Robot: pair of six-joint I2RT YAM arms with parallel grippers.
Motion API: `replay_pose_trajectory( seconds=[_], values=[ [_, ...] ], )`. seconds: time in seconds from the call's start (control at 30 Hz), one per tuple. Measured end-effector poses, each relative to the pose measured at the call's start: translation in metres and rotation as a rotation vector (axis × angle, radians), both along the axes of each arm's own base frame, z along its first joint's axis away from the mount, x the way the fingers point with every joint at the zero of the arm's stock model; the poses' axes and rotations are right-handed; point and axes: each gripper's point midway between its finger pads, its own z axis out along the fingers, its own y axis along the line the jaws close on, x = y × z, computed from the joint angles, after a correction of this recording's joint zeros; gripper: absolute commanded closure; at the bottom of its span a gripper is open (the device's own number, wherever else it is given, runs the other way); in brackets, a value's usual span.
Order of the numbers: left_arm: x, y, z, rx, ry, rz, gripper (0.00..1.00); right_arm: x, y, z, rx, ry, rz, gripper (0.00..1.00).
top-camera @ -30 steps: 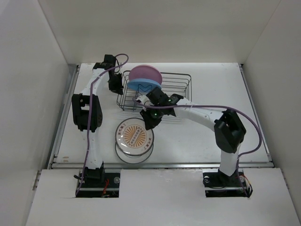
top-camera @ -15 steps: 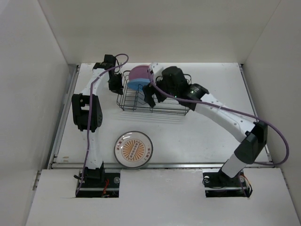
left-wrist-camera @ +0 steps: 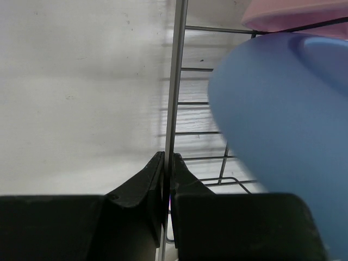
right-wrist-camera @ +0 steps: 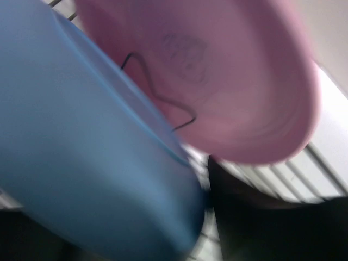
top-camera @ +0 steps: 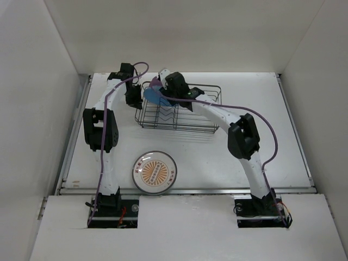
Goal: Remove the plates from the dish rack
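Top external view: at left, the left end effector (top-camera: 132, 97) is clamped tight on the rim of the rack (top-camera: 179, 128), apparently to steady it. The blue plate (right-wrist-camera: 81, 152) and pink plate (right-wrist-camera: 217, 70) stand in the rack's left end. The right end effector (top-camera: 161, 92) straddles the blue plate's edge, but whether it grips cannot be told. An unloaded sunburst plate (top-camera: 155, 172) lies on the surface (top-camera: 206, 157) before the rack. Its ring of lettering is too small to read.

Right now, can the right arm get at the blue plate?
Probably yes: the right gripper hangs right at the blue plate in the dish rack, fingers straddling its rim, nothing between.
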Motion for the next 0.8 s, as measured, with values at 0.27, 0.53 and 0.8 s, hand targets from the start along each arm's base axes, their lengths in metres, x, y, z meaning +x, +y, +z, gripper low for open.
replay_pose_trajectory(
  seconds=[0.27,0.53,0.8],
  values=[
    [0.005,0.006,0.0,0.011,-0.022,-0.012,1.0,0.024,-0.025,0.047,0.016,-0.112,-0.065,1.0],
    [0.005,0.005,0.001,-0.026,-0.008,0.018,1.0,-0.025,-0.066,0.171,0.246,-0.259,-0.165,1.0],
    [0.005,0.004,-0.001,-0.036,-0.013,0.026,1.0,-0.081,-0.21,0.244,0.67,-0.312,-0.503,1.0]
  ],
)
